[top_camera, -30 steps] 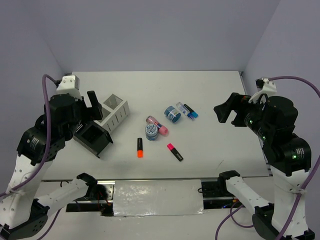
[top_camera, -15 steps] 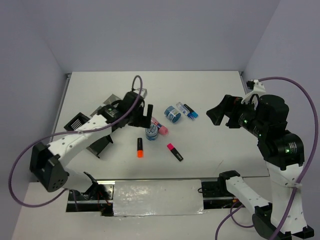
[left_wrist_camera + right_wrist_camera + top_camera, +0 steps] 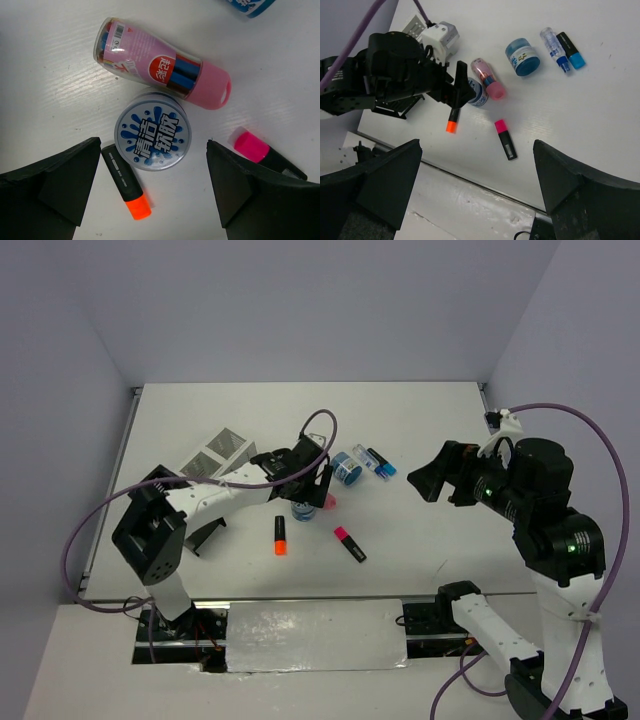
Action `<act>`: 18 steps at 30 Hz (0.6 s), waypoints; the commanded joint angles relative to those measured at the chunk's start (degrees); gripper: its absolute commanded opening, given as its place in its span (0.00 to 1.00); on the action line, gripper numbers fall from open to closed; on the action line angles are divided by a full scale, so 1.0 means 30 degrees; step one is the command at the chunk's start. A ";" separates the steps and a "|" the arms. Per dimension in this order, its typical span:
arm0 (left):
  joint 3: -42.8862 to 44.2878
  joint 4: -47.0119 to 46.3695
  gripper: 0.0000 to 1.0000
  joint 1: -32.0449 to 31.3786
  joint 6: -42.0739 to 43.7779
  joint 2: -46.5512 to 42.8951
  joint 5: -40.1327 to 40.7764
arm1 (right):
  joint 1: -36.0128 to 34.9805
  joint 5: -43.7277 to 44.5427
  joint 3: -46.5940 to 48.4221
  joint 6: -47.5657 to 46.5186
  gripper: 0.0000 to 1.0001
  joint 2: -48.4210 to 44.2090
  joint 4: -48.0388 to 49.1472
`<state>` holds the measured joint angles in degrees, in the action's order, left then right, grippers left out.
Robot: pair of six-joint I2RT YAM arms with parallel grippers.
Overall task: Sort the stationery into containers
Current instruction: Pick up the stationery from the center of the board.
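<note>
My left gripper (image 3: pixel 318 485) is open and hovers over a round blue patterned jar of cleaning gel, its jaws standing wide on either side. The pink tube (image 3: pixel 162 70) lies just beyond the jar, touching it. An orange highlighter (image 3: pixel 126 181) and a pink highlighter (image 3: pixel 262 152) lie nearer the front. A second blue jar (image 3: pixel 346 468) and a blue marker (image 3: pixel 381 462) lie further back right. The white-grey organizer (image 3: pixel 222 452) and the black organizer (image 3: pixel 207 532) stand at the left, partly hidden by the arm. My right gripper (image 3: pixel 440 475) is open and empty, high above the table's right side.
A clear pen with a blue tip (image 3: pixel 554 50) lies beside the blue marker (image 3: pixel 571 50). The table's front edge and a metal rail (image 3: pixel 315 635) run below the highlighters. The left arm's purple cable (image 3: pixel 320 425) loops over the middle.
My left arm has swung from above the organizers to the middle, ending over the jar of cleaning gel. My right gripper has drifted slightly left and down.
</note>
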<state>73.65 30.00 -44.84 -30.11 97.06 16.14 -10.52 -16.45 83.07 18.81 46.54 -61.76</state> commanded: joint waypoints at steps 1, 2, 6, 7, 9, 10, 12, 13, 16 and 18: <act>0.0676 -0.0332 0.99 -0.0083 0.0222 0.0605 0.1034 | -0.0154 -0.0785 -0.0209 -0.0029 1.00 -0.0193 0.0781; 0.0705 -0.0303 0.99 -0.0083 0.0338 0.0723 0.1239 | -0.0212 -0.0874 -0.0180 -0.0058 1.00 -0.0135 0.0781; 0.0851 -0.0566 0.99 -0.0083 0.0514 0.1338 0.0773 | -0.0388 -0.0934 -0.0033 -0.0117 1.00 0.0041 0.0869; 0.0851 -0.0595 0.99 -0.0083 0.0398 0.1630 0.0714 | -0.0388 -0.0934 -0.0004 -0.0117 1.00 0.0100 0.0869; 0.0793 -0.0625 0.99 -0.0083 0.0339 0.1895 0.0713 | -0.0446 -0.0934 -0.0003 -0.0117 1.00 0.0188 0.0956; 0.0735 -0.0712 0.99 -0.0083 0.0281 0.1954 0.0655 | -0.0389 -0.0934 0.0025 -0.0146 1.00 0.0217 0.0957; 0.0588 -0.0945 0.98 -0.0083 0.0251 0.2013 0.0596 | -0.0447 -0.0934 0.0025 -0.0176 1.00 0.0276 0.1015; 0.0617 -0.0976 0.90 -0.0083 0.0309 0.2071 0.0567 | -0.0476 -0.0934 -0.0003 -0.0205 1.00 0.0305 0.1015; 0.0879 -0.0714 0.62 -0.0083 0.0310 0.2218 0.0800 | -0.0506 -0.0934 -0.0004 -0.0176 1.00 0.0335 0.1044; 0.0881 -0.0479 0.42 -0.0083 0.0222 0.1957 0.1034 | -0.0477 -0.0876 0.0025 -0.0205 1.00 0.0335 0.1016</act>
<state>74.30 28.75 -44.84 -29.82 102.96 18.02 -11.49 -18.46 82.85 18.76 47.29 -61.65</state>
